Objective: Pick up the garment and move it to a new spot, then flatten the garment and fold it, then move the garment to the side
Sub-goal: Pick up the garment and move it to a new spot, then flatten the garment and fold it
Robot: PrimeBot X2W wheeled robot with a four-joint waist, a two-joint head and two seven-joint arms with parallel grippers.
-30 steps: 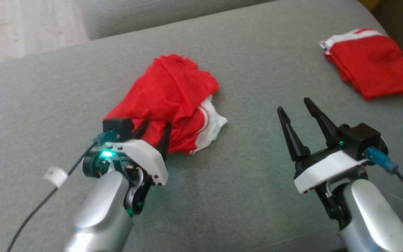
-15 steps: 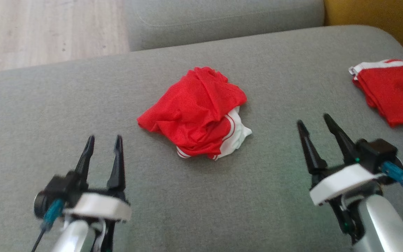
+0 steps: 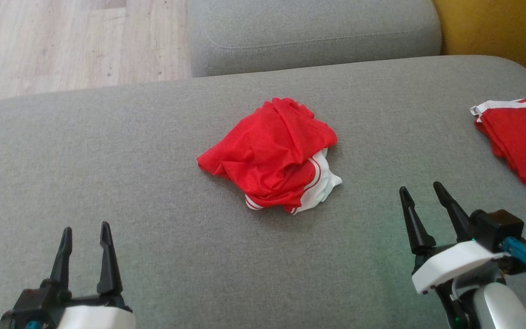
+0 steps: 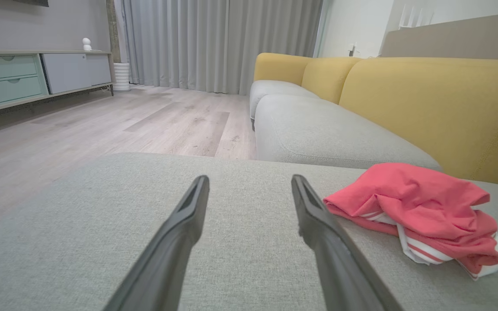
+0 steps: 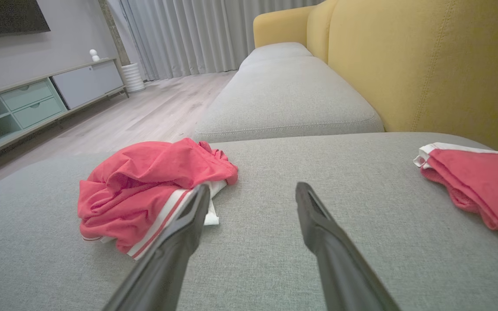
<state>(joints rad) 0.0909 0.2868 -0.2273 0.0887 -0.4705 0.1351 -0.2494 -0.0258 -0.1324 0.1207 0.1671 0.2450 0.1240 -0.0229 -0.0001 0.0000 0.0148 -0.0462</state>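
- My left pincer (image 3: 86, 228) is at the near left of the wide grey fabric sofa seat (image 3: 107, 173). Its two long dark fingers are spread wide and have hold of nothing.
- My right pincer (image 3: 420, 188) is at the near right. It is spread just as wide and is also empty, with its fingers pointing away from me.
- The crumpled red mesh garment with white striped trim (image 3: 272, 153) lies in a heap near the middle of the seat. It is beyond my two pincers and between them, touching neither.
- The white trim shows along the heap's near right edge.
- A second red garment with a white band (image 3: 518, 137), folded flat, lies at the seat's right edge, well apart from the heap.
- Past the seat are another grey seat cushion (image 3: 313, 32), a mustard-yellow backrest (image 3: 496, 32) and a pale wooden floor (image 3: 62, 45).
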